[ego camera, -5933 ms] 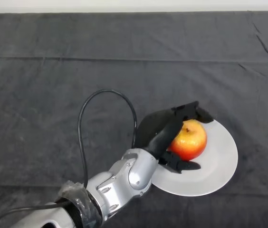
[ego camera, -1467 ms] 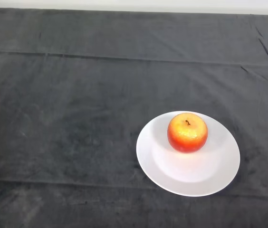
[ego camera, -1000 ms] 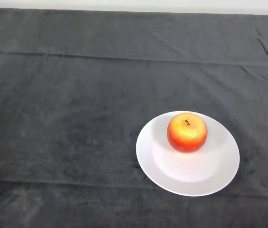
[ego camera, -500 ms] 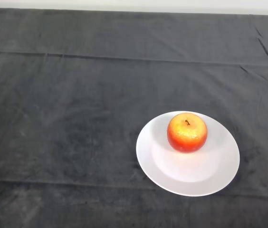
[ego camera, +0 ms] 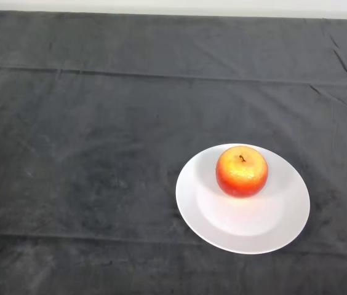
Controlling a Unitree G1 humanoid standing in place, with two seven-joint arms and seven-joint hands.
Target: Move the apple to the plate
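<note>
Red-and-yellow apple (ego camera: 242, 171): one, upright, stem uppermost, resting on the plate (ego camera: 223, 227). It sits on the plate's far half, close to the far rim and centred from left to right, with the wider bare stretch of plate lying on the near side.

White plate: one, round, flat on the dark cloth (ego camera: 87, 153), placed in the near right part of the table, nearer the near edge than the far one and well in from the right edge.

Dark grey cloth: covers the table from edge to edge, with a long crease running across parallel to the far edge, another across the near part, and small wrinkles toward the far right corner. A pale strip shows beyond the far edge.

Change since the earliest frame: the silver-grey arm and black hand, then closed round the apple above the plate's left side, have gone from view, so the hand's state cannot be told. The apple now stands free on the plate. Over the last second and a half, apple and plate have kept the same places.
</note>
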